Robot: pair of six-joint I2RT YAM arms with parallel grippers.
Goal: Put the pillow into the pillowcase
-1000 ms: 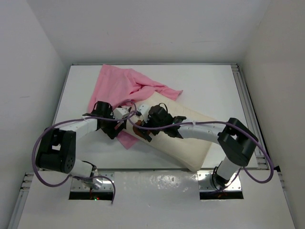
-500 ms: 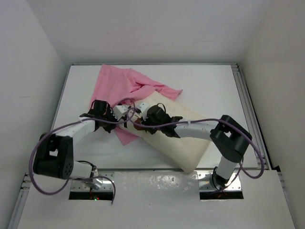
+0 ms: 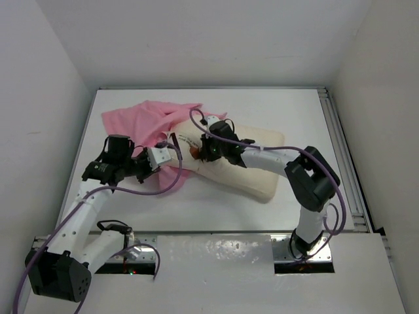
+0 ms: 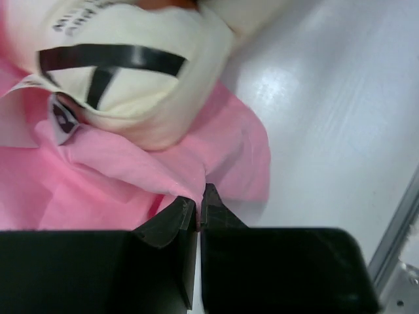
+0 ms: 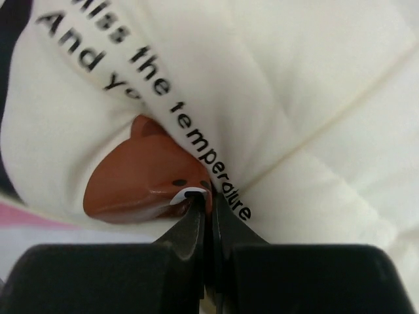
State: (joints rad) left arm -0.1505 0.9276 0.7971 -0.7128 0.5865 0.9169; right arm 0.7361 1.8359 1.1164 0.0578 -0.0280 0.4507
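Since a second ago the pillow (image 3: 255, 157) has swung up the table (image 3: 216, 209), away from its near right edge. My left arm has pulled back leftward, drawing the pillowcase (image 3: 141, 118) out with it. Nearest me, my left claw (image 4: 198, 196) is pressed together on a fold of the pink satin, just below the pillow's printed end. My right claw (image 5: 208, 199) pinches the cream cover beside the brown bear face. Farther off, that printed end lies on the pink cloth, which bunches toward the far left.
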